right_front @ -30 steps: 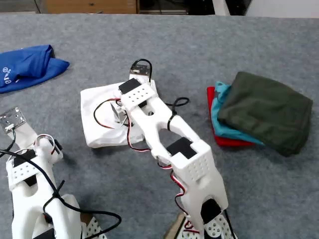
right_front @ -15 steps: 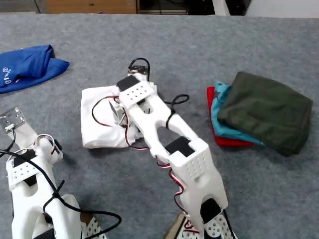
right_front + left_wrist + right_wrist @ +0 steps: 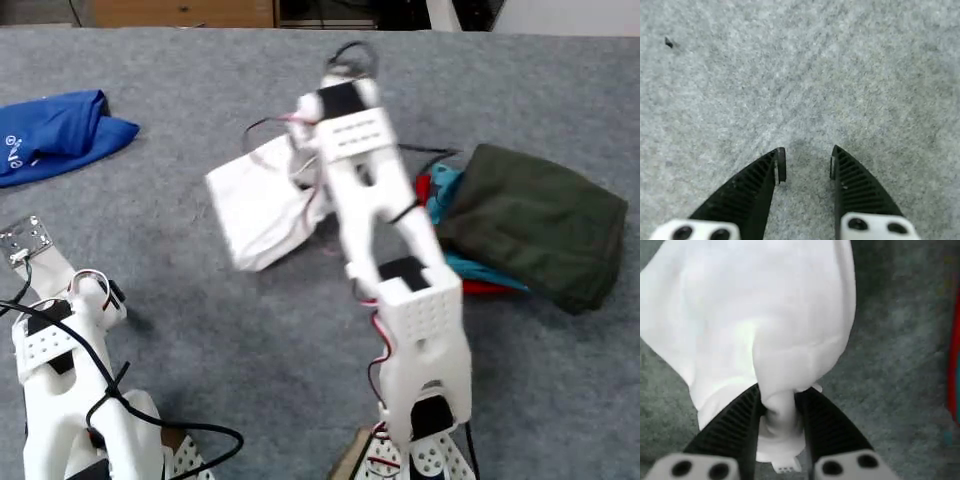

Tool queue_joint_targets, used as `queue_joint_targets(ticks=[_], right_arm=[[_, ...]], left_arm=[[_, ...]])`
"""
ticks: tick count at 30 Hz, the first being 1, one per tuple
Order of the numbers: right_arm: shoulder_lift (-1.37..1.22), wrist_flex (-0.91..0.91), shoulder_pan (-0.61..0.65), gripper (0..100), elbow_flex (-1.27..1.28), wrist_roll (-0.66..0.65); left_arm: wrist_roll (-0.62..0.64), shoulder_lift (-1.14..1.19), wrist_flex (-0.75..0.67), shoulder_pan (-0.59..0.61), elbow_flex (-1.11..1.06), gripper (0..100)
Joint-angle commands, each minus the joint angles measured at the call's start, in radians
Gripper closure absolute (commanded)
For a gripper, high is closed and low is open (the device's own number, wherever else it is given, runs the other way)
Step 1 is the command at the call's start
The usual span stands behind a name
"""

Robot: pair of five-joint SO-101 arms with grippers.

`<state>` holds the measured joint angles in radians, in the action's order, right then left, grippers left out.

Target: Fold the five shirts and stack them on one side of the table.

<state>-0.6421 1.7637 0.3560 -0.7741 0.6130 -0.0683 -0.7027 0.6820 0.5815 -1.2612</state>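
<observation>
A folded white shirt (image 3: 258,205) hangs off the table at mid-table, with my right gripper (image 3: 781,402) shut on a bunched edge of the white shirt (image 3: 765,320). The right arm (image 3: 385,230) stretches up the middle of the high view. To the right lies a stack (image 3: 520,225) of a dark green shirt over a teal and a red one. A crumpled blue shirt (image 3: 55,135) lies at the far left. My left gripper (image 3: 804,165) stands open just above bare grey cloth, and the left arm (image 3: 60,370) sits at the near left corner.
The grey felt table (image 3: 200,320) is bare between the left arm and the white shirt. A wooden cabinet (image 3: 180,12) runs along the back edge. A red shirt edge (image 3: 955,355) shows at the side of the right wrist view.
The right gripper has lifted the white shirt off the table and carried it right and toward the back, nearer the stack. The left arm has not moved.
</observation>
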Motion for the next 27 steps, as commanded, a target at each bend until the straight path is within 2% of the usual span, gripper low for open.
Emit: queue_joint_targets(ticks=[1, 6, 13, 21, 27], right_arm=[[0.022, 0.023, -0.105, 99.5, -0.081, -0.089], [0.122, 0.023, -0.231, 99.4, -0.079, -0.232], [0.243, 0.023, -0.440, 99.4, 0.038, -0.525], [0.300, 0.021, -0.771, 99.4, 0.091, -0.643], [0.298, 0.021, -0.921, 99.4, 0.093, -0.749]], left_arm=[[0.005, 0.004, -0.017, 0.002, 0.032, 84], [0.005, 0.004, -0.017, 0.002, 0.032, 84], [0.005, 0.005, -0.017, 0.002, 0.032, 84], [0.005, 0.005, -0.017, 0.000, 0.032, 84], [0.005, 0.007, -0.017, 0.000, 0.032, 84]])
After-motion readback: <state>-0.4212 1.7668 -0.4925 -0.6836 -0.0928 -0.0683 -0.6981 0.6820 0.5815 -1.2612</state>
